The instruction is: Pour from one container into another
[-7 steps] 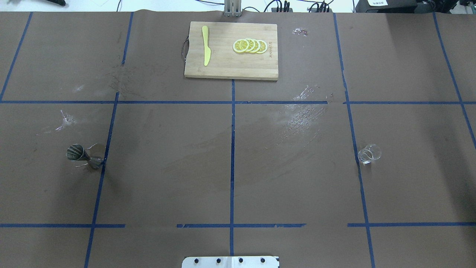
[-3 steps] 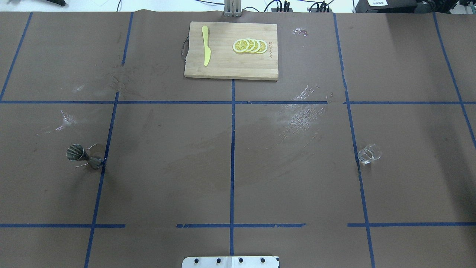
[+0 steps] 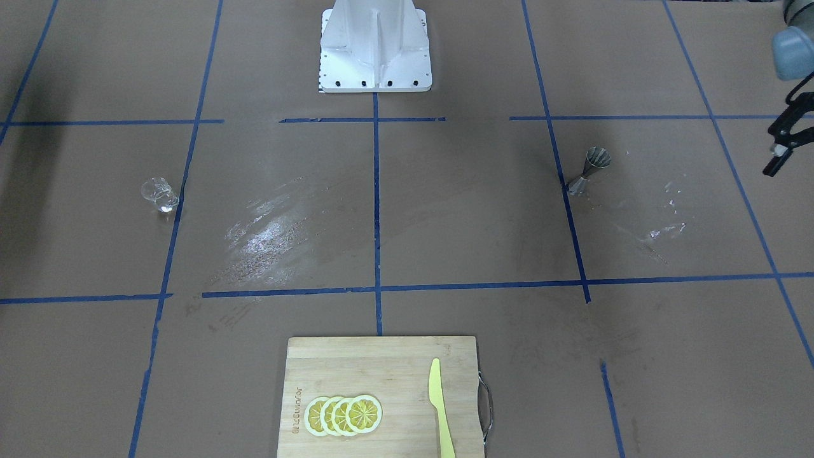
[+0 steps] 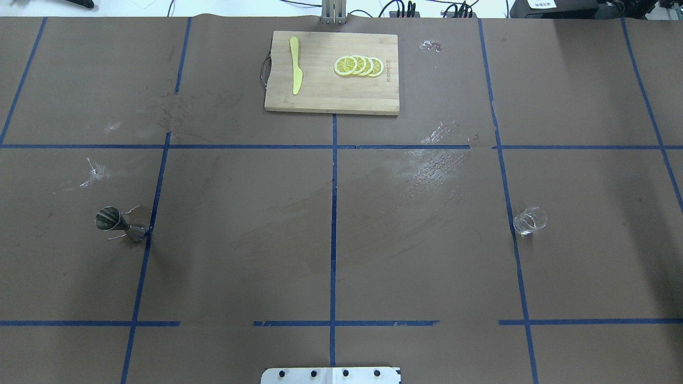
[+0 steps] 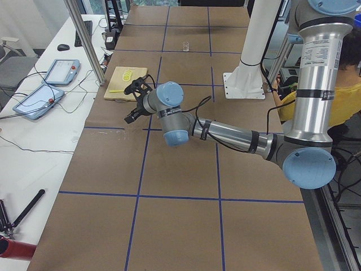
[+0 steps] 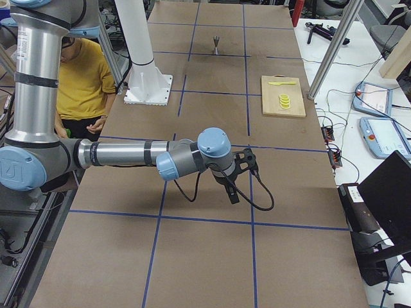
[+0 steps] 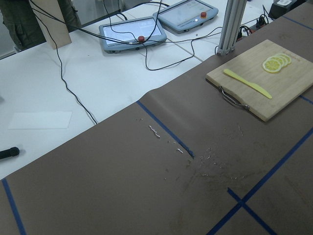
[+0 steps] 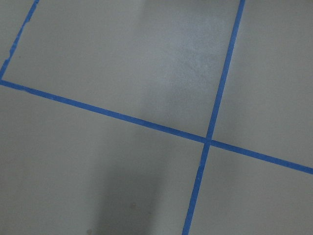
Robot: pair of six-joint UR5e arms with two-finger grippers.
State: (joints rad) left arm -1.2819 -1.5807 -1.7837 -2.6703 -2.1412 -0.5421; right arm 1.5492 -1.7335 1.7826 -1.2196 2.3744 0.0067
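The clear glass tumbler [image 4: 529, 220] stands alone on the table's right side, beside a blue tape line; it also shows in the front view as the tumbler [image 3: 159, 194]. The steel jigger [image 4: 120, 224] stands on the left side, against another tape line, seen from the front as the jigger [image 3: 590, 170]. My left gripper [image 3: 774, 151] hangs at the front view's right edge, beyond the jigger, fingers apart and empty. My right gripper [image 6: 241, 176] hovers over bare table far from the tumbler; it is open and empty.
A wooden cutting board [image 4: 331, 101] at the far middle carries a yellow knife [image 4: 295, 72] and lemon slices [image 4: 358, 65]. The robot's base plate [image 3: 375, 83] sits at the near middle. Wet smears [image 4: 435, 165] mark the brown cover.
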